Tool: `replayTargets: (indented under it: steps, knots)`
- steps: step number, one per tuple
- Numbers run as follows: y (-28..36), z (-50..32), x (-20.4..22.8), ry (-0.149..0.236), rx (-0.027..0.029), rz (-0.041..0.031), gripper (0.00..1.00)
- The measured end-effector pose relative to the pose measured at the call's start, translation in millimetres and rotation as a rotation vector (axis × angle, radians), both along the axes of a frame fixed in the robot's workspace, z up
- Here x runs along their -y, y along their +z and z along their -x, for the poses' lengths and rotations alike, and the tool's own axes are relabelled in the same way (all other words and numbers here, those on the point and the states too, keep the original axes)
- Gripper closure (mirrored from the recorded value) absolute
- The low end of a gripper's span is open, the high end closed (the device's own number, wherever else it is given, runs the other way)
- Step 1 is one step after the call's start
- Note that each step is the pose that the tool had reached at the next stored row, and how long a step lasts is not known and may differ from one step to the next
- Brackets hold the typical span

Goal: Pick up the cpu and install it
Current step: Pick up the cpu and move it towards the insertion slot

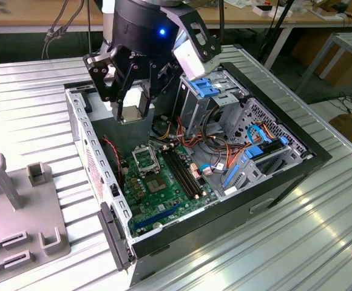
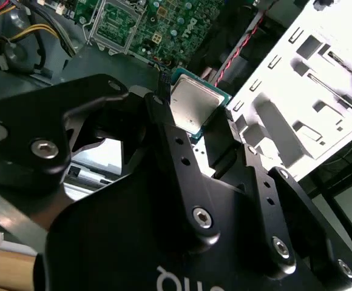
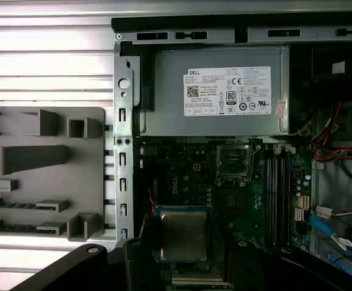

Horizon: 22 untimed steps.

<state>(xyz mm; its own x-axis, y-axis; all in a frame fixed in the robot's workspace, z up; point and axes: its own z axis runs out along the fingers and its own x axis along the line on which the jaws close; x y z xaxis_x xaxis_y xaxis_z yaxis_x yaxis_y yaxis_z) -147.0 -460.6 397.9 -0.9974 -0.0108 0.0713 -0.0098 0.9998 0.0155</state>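
Gripper is clamped on the cpu. Black fingers press in on opposite edges, closed just to the part's width. In both wrist views the cpu reads as a small flat square with a dull grey centre and a greenish border, and it's held roughly level. It's in the air, not seated. In the exterior view it hangs above the open case, toward the exterior view's left end of it and higher than the rim. The socket is a square metal frame with a dark middle on the green motherboard. It's lower down and clearly apart from the cpu, so the two aren't lined up. Long black memory slots run just beside the socket. The grey power-supply box with a white label is next to the board, at the case's end wall. Red, orange and blue cables bunch at the case's other end, near the drive cage. Outside the case, a grey fixture tray with blocks and slots lies alongside it on the ribbed metal table. The cpu is well above the board.
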Motion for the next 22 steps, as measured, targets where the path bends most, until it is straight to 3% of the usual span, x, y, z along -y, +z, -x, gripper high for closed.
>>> replayTargets:
  steps: [1,15,22]
  knots:
    - [0.0,-8.5,0.0,0.000,0.0000,0.0000,0.53]
    - [0.0,-10.9,0.0,0.000,0.0001,-0.0001,0.53]
    - [-0.2,-21.0,0.0,0.000,0.0000,0.0002,0.53]
